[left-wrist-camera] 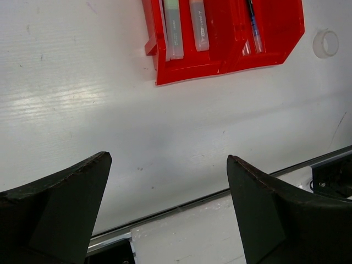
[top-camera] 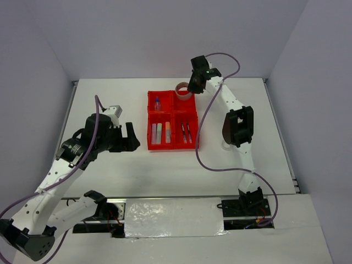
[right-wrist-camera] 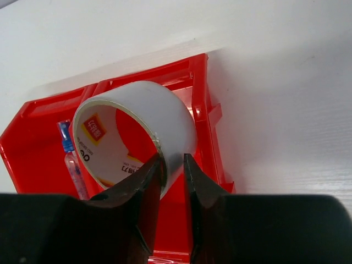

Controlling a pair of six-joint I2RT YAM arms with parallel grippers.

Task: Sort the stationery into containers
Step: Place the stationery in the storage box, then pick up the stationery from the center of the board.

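The beige tape roll (right-wrist-camera: 165, 115) stands tilted over the back right compartment of the red tray (right-wrist-camera: 201, 93). My right gripper (right-wrist-camera: 173, 157) straddles the roll's wall, one finger inside the ring and one outside. Its jaws are parted a little wider than the wall. From above the tape roll (top-camera: 182, 89) shows just beside my right gripper (top-camera: 193, 85). A blue-capped bottle (right-wrist-camera: 70, 159) lies in the back left compartment. Stubby sticks (top-camera: 160, 132) fill the front left compartment and two dark pens (top-camera: 186, 132) the front right one. My left gripper (left-wrist-camera: 169, 158) is open and empty, left of the tray (top-camera: 149, 121).
A small white ring (left-wrist-camera: 325, 43) lies on the white table to the right of the tray (left-wrist-camera: 275, 38), near the right arm's elbow. Walls close the table at the back and both sides. The table's metal front rail (left-wrist-camera: 181, 204) runs below my left gripper.
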